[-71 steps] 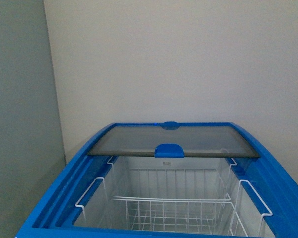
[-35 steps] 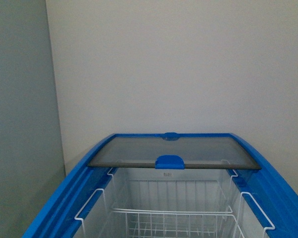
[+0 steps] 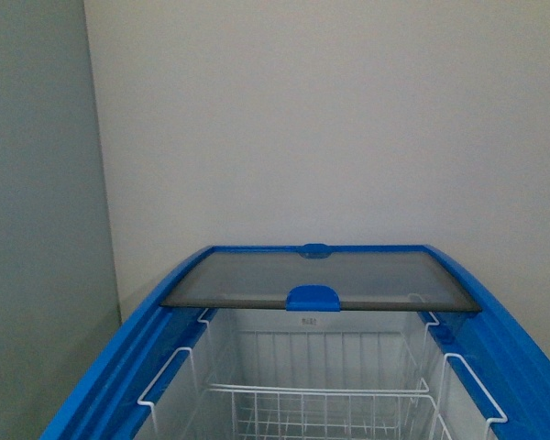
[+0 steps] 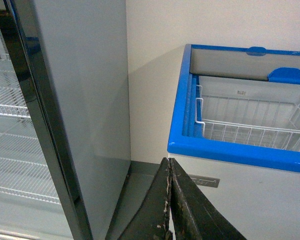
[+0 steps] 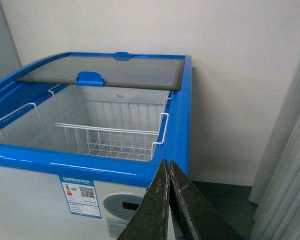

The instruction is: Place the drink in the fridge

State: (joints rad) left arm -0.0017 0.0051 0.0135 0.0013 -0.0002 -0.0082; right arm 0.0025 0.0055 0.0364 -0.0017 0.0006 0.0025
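The fridge is a white chest cooler with a blue rim, straight ahead in the front view. Its glass lid with a blue handle is slid to the back, so the near part is open onto a white wire basket. The fridge also shows in the left wrist view and the right wrist view. My left gripper is shut and empty, low beside the fridge's front corner. My right gripper is shut and empty, in front of the fridge's other corner. The drink is out of view.
A tall grey upright cabinet with wire shelves stands left of the fridge, a narrow floor gap between them. A plain wall is behind. A pale curtain hangs to the right of the fridge.
The front view has tilted up slightly over the last second: the fridge sits lower in the picture and less of the basket shows. In the last half second nothing has moved.
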